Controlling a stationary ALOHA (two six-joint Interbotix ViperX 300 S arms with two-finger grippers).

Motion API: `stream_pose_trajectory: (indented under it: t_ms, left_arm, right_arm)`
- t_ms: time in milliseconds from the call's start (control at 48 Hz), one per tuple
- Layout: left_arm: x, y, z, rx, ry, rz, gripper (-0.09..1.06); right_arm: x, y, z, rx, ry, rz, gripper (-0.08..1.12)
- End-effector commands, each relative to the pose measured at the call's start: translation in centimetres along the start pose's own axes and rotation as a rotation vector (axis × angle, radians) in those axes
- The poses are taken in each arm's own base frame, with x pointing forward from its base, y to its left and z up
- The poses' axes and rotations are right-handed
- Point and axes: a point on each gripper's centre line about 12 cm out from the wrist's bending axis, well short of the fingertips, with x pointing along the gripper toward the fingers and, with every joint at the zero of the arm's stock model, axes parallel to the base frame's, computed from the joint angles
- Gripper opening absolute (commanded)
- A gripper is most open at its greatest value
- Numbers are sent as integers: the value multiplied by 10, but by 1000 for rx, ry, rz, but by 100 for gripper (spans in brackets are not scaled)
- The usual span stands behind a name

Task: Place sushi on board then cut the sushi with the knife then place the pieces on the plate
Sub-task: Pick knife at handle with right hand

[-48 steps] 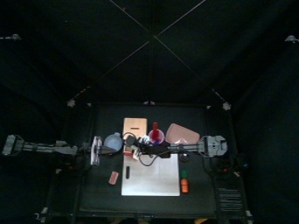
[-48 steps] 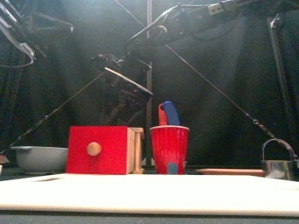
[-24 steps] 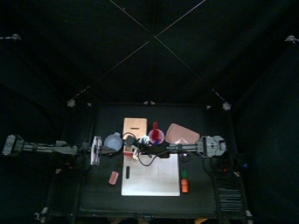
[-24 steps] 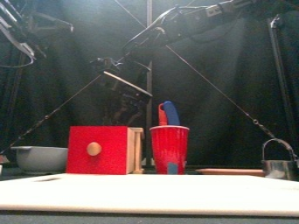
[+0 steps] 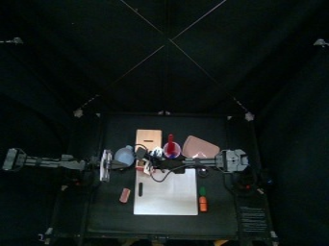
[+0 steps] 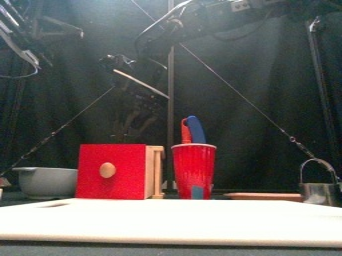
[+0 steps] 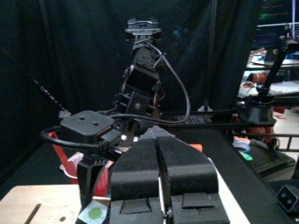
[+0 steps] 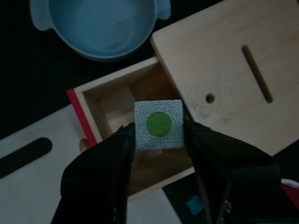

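Note:
A piece of sushi roll (image 8: 159,125), a dark block with a pale face and a green centre, is held between the jaws of my right gripper (image 8: 158,131). It hangs above the open drawer (image 8: 114,103) of the wooden box (image 8: 233,61). In the front view the right gripper (image 6: 123,68) is high above the box (image 6: 111,172). The white board (image 5: 167,192) lies at the table's middle front. The red cup (image 6: 194,170) holds the toy knives (image 6: 194,128). The pink tray (image 5: 199,146) lies at the back right. My left gripper (image 7: 162,147) rests shut at the left.
A blue-grey bowl (image 6: 47,180) stands left of the box. The metal cutter (image 6: 317,185) is at the far right. One small reddish toy (image 5: 125,195) lies left of the board, another (image 5: 202,203) at its right edge.
My right gripper has risen with the sushi piece, moving up and slightly left in the front view. The left arm has not moved.

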Motion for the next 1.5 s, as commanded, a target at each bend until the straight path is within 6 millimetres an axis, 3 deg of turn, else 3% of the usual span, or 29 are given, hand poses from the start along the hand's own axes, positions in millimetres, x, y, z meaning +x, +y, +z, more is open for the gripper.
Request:
stream_pose_trajectory:
  t_ms: [21,208,417,604,708,833,1021,1208,1500]
  left_arm:
    - [2,0,5,-1,-18,2,5]
    - [2,0,5,-1,-20,2,5]
    - [2,0,5,-1,-20,2,5]
    - [2,1,4,-10,-15,7,5]
    - [2,2,4,-19,-15,15,5]
    - [2,3,5,-27,-18,19,5]
    - [3,5,6,-37,-21,36,5]
    - [4,6,12,-40,-41,41,5]
    - [7,7,13,-40,-41,43,5]
  right_arm:
    - [-56,2,33,10,-113,11,69]
    - [-100,12,46,-43,-164,-48,69]
    - [-147,22,41,-136,-193,-208,68]
    - [-188,49,21,-235,-215,-296,68]
    - [-197,66,2,-294,-199,-325,69]
    - [-193,83,-31,-370,-141,-364,69]
    - [-170,99,-82,-468,-39,-400,69]
    - [-142,100,-119,-447,23,-369,69]
    - [-103,104,-146,-551,-35,-359,69]
